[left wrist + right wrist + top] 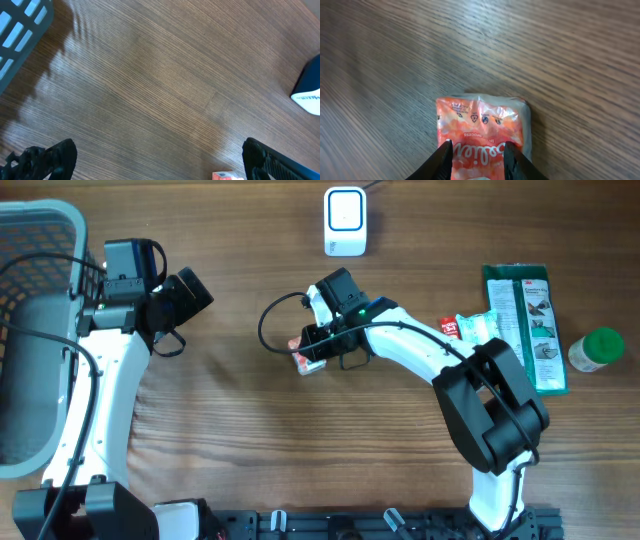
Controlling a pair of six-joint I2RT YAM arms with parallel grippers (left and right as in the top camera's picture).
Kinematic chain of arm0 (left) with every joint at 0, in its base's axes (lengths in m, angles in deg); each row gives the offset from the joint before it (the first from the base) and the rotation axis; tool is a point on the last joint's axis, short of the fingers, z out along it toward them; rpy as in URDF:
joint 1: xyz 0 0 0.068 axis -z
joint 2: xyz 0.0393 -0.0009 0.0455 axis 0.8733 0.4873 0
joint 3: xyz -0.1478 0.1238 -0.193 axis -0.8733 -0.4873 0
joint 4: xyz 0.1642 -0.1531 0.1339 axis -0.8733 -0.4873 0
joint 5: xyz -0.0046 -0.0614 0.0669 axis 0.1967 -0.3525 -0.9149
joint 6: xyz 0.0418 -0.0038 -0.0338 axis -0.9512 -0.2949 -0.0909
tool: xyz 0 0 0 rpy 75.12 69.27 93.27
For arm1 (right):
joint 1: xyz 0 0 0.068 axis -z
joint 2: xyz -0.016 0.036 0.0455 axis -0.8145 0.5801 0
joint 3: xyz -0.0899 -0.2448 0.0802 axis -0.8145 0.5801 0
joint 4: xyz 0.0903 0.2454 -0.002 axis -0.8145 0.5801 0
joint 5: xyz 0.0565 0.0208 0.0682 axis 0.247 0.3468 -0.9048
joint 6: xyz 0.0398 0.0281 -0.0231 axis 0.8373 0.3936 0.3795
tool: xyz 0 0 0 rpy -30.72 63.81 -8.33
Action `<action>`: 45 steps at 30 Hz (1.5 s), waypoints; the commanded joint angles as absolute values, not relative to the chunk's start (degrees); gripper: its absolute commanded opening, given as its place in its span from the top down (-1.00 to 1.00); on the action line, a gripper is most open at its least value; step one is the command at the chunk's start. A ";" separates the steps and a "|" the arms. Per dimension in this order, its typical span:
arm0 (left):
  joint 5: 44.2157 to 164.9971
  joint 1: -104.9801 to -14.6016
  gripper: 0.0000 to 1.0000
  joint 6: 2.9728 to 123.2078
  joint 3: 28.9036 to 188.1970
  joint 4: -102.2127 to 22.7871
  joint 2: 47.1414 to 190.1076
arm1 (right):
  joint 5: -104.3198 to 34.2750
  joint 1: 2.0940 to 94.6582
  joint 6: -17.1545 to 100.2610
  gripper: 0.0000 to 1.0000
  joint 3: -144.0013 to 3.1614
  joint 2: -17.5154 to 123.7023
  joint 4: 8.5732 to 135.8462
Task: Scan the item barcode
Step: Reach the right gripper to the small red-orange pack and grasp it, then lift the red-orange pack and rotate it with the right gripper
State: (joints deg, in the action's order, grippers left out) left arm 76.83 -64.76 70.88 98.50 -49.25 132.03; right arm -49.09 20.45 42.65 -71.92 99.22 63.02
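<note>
Right claw [477, 159] part open over the orange crinkly plastic snack packet [481, 120].
The packet is at the middle of the brown wooden tabletop [395, 60], its near end beneath narrowed fingers [440, 162]; left claw [157, 162] gapes wide, holding nothing.

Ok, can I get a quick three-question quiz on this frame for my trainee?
1. True or false: the left claw holds the packet.
2. The right claw is: A wide open; B part open over the packet; C out of view.
3. What stands beside the left arm?
Key: 1 false; 2 B; 3 the basket.
</note>
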 commanded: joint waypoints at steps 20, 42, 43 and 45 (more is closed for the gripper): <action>76.24 -64.98 -1.00 70.82 98.98 -49.30 131.51 | -43.49 20.48 42.84 0.43 -71.90 97.32 65.73; 76.24 -64.98 -1.00 70.82 98.98 -49.30 131.51 | -42.38 20.30 42.69 0.41 -71.83 100.51 67.52; 76.24 -64.98 -1.00 70.84 98.98 -49.30 131.51 | -42.40 20.30 42.69 0.41 -71.83 101.52 67.04; 76.24 -64.98 -1.00 70.84 98.98 -49.30 131.51 | -42.42 20.32 42.69 0.41 -71.83 103.05 66.43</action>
